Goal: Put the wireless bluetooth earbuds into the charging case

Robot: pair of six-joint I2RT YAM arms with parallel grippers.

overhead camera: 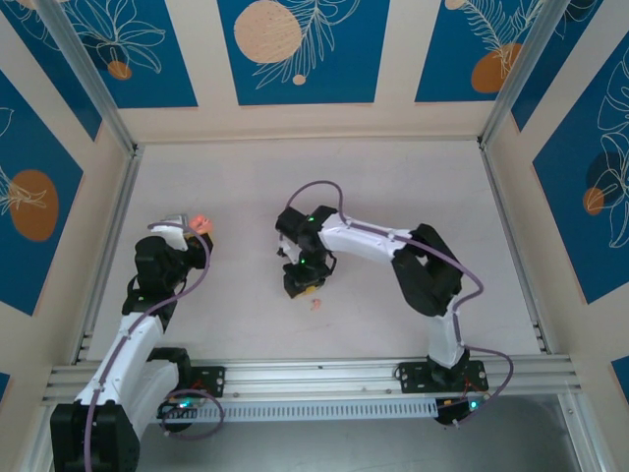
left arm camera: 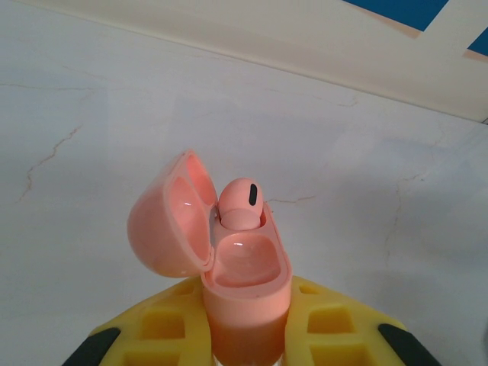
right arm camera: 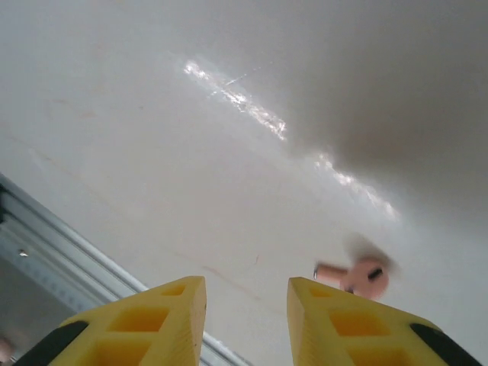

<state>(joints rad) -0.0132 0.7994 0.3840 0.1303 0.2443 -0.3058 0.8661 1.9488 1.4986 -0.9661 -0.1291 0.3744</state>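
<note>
The left pincer [overhead camera: 195, 232] is on the left side of the top view, about halfway up. It is clamped on the charging case [left arm camera: 248, 301]. In the left wrist view the case sits at the bottom middle, squeezed between two yellow fingers [left arm camera: 164, 332]. The lid [left arm camera: 164, 229] is open and tips over to the left. Inside the case, the seated earbud [left arm camera: 242, 202] sits in the far hole with its round top poking out. It has a small black mark on it. The near hole is a smooth pink cup with nothing in it.

The right pincer [overhead camera: 303, 283] is near the middle of the top view, pointing down at the white surface [overhead camera: 413, 187]. Its two yellow fingers [right arm camera: 179, 313] are apart, with only the surface showing between them. The loose earbud [right arm camera: 358, 274] lies on the surface, just to the lower right of this pincer in the top view. In the right wrist view it is small, pink and blurry, at the lower right, next to the right finger. The two pincers are well apart.
</note>
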